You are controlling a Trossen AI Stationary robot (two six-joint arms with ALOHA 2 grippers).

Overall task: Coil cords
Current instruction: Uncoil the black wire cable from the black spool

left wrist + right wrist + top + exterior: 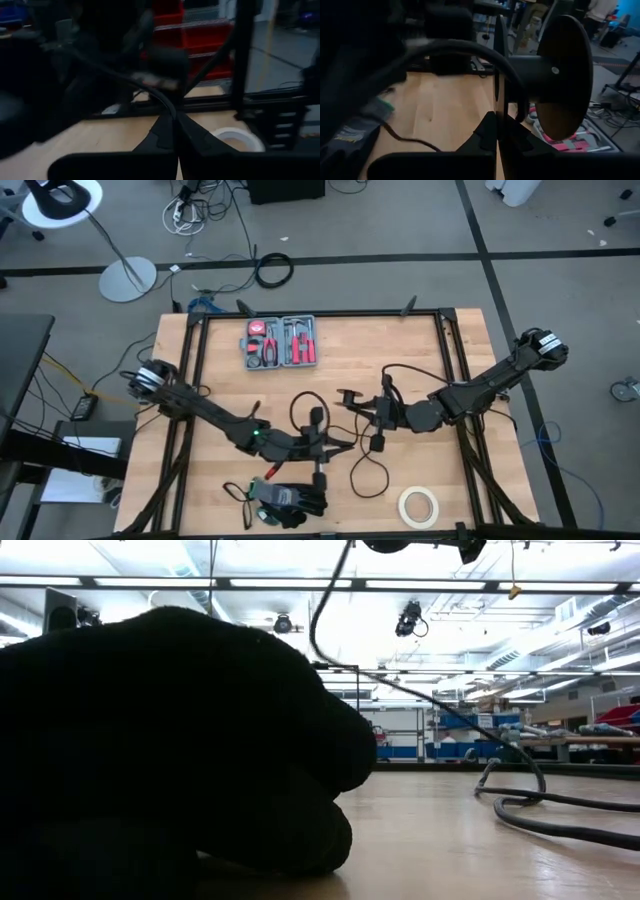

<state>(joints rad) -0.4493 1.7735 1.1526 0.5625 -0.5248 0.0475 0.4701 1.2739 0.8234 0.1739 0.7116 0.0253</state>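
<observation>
Winding looks underway: both end effectors, left (335, 448) and right (362, 412), sit mid-counter (450, 380), the left pinched on the cord (368, 475), the right on the spool, slack trailing toward the tape (419, 505); next, feed another loop without dropping it.

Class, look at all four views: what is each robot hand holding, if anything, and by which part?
The left hand pinches a stretch of the black cord. The right hand grips a spool, with the cord looped over its hub.

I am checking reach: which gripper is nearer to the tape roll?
Left. The left gripper is nearer the tape roll, toward the table's middle; the right gripper is slightly farther, across the cord.
</observation>
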